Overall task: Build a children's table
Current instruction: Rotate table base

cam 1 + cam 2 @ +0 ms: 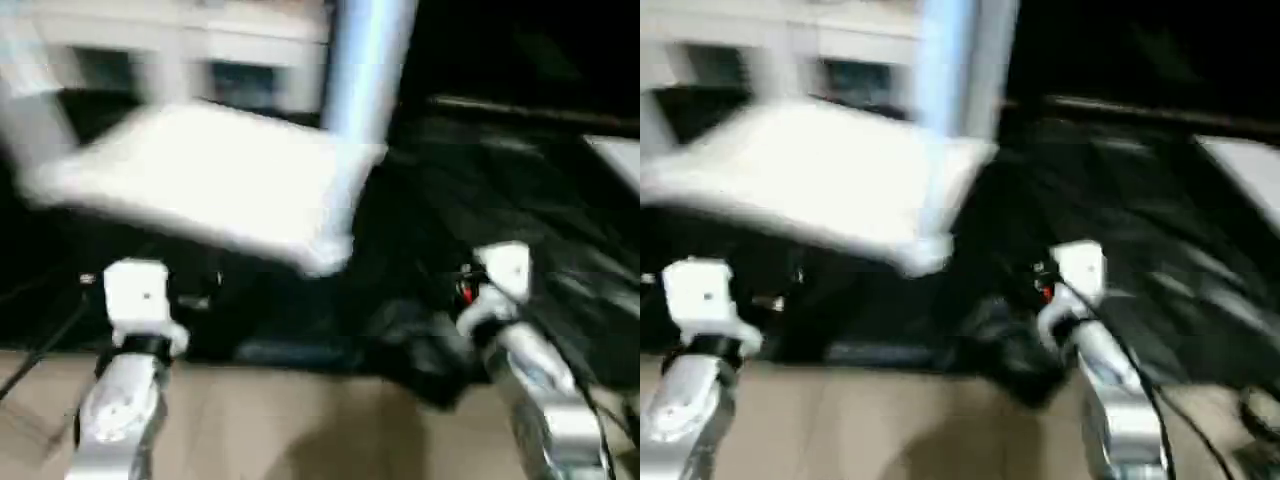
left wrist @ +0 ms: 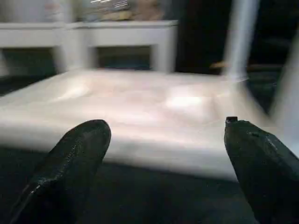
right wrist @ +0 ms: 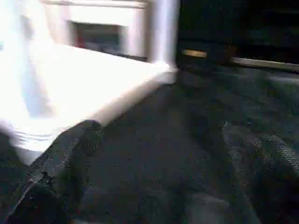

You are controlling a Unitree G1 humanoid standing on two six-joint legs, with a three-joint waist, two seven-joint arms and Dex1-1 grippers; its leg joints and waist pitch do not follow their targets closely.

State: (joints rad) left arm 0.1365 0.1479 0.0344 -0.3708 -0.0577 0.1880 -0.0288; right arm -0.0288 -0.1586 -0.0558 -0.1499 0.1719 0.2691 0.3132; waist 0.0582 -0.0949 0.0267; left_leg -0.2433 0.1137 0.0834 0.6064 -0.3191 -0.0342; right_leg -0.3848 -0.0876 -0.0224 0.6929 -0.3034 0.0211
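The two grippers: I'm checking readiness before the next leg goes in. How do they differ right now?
The left gripper points at the tabletop, whose near edge lies just past its fingertips; the right gripper points mostly at dark cloth, with the tabletop off to one side. Both are wide open and empty.

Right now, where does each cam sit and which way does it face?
Head views: look forward and down at the tabletop with an upright leg; both forearms show.
Left wrist view: looks along the open left gripper at the tabletop.
Right wrist view: looks along the open right gripper over dark cloth.
Shared: tabletop, leg.
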